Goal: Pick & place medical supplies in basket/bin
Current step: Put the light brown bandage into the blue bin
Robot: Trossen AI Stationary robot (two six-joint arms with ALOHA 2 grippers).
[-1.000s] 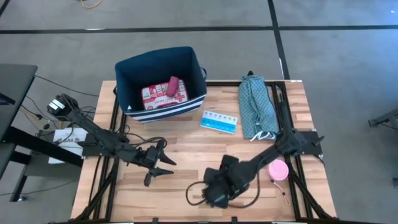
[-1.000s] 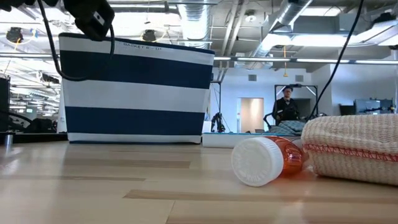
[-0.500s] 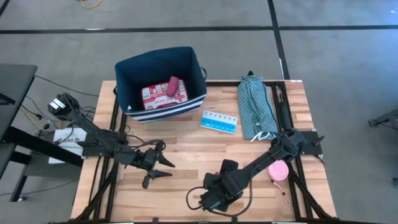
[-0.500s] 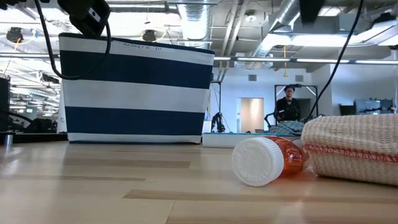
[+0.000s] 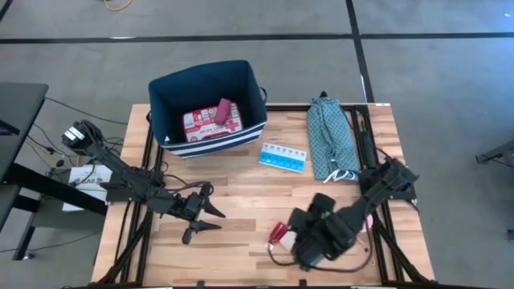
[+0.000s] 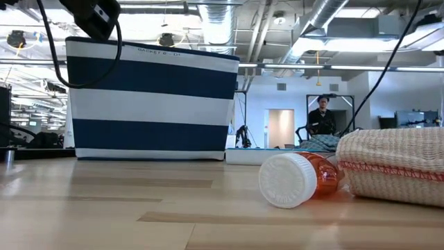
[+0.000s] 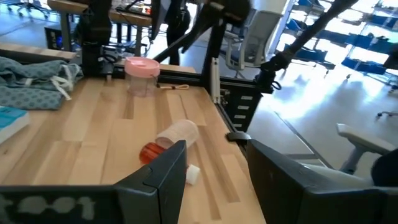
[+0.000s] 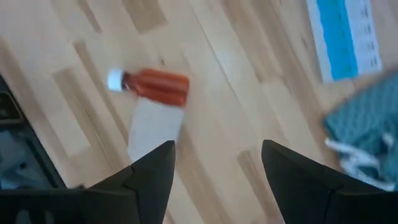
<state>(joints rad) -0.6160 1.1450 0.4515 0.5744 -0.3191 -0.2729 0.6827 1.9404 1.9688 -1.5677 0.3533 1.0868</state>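
Note:
An orange-red bottle (image 5: 279, 233) with a white cap (image 6: 286, 180) lies on its side near the table's near edge, against a whitish woven roll (image 6: 394, 164). My right gripper (image 5: 312, 241) hangs open just to its right, above the table; in its own view the bottle (image 8: 157, 86) and roll (image 8: 153, 127) lie ahead of the fingers. My left gripper (image 5: 205, 215) waits open at the near left. The navy striped bin (image 5: 207, 108) holds the red-and-white case (image 5: 201, 124) and the magenta block (image 5: 222, 111). The light-blue pill organizer (image 5: 283, 157) lies flat mid-table. The pink disc (image 7: 142, 67) stands near the right edge.
A long teal patterned cloth bundle (image 5: 331, 136) lies along the far right of the table. Bare wood stretches between the bin, the organizer and my two grippers. A person (image 6: 320, 118) stands far off in the room behind.
My right gripper has moved from directly above the bottle toward the table's right edge, uncovering the bottle in the high view. The bottle and the roll lie where they were. My left arm has hardly shifted.

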